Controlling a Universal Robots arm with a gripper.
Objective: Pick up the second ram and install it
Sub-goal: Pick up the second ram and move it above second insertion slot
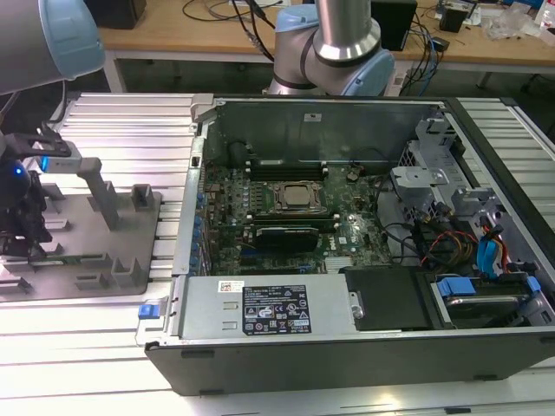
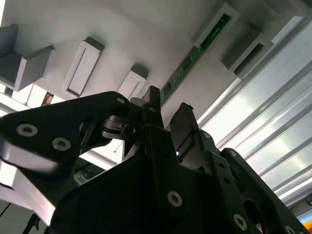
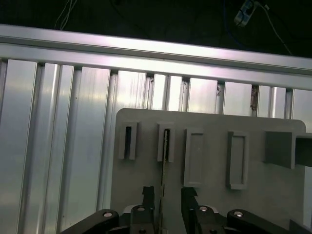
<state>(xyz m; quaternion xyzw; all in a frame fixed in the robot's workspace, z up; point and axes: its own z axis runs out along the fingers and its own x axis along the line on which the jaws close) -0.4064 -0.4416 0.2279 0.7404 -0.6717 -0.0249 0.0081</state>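
In the second wrist view the second ram (image 2: 192, 58) passes behind the gripper (image 2: 168, 105), which hides the ram's end on that side. In the first wrist view the picture's edge cuts off the gripper's body and the grey fixture plate (image 3: 209, 126).

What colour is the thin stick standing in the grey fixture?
Green, with small dark chips. The second ram shows best in the second wrist view.

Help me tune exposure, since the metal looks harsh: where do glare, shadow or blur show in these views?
First wrist view: the aluminium table glares in a bright band, and the room beyond is near black. Second wrist view: the table's slats blow out white, while the gripper close to the lens stays dark. Exterior view: even light, with the computer case dimmer inside.
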